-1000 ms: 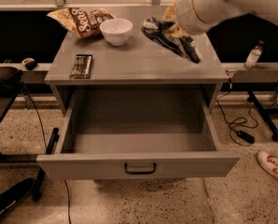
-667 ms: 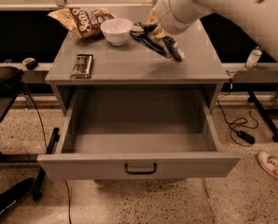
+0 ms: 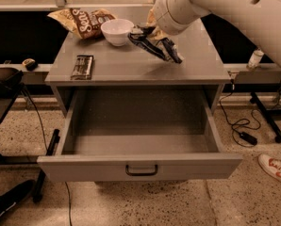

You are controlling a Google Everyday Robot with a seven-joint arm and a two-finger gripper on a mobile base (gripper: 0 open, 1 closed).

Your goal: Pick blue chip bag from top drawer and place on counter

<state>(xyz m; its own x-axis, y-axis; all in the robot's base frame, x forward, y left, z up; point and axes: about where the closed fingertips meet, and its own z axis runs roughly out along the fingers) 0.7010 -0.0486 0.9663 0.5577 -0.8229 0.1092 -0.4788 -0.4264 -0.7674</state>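
The blue chip bag (image 3: 155,45), dark and glossy, is crumpled at my gripper (image 3: 149,28) just above the counter (image 3: 131,67), right of the middle and near its back. My gripper is opening at the bag's upper end; the pale arm comes in from the upper right and hides most of the fingers. The bag's lower end reaches close to the counter surface; I cannot tell if it touches. The top drawer (image 3: 140,166) stands pulled fully out below, with nothing inside it.
A white bowl (image 3: 117,31) stands just left of the bag. A tan-and-brown chip bag (image 3: 81,20) lies at the counter's back left. A flat dark bar (image 3: 82,66) lies near the left front edge. Cables and a shoe (image 3: 275,168) are on the floor at right.
My arm has carried the blue chip bag leftwards over the counter, from the right side towards the white bowl. The drawer and the other objects have not moved.
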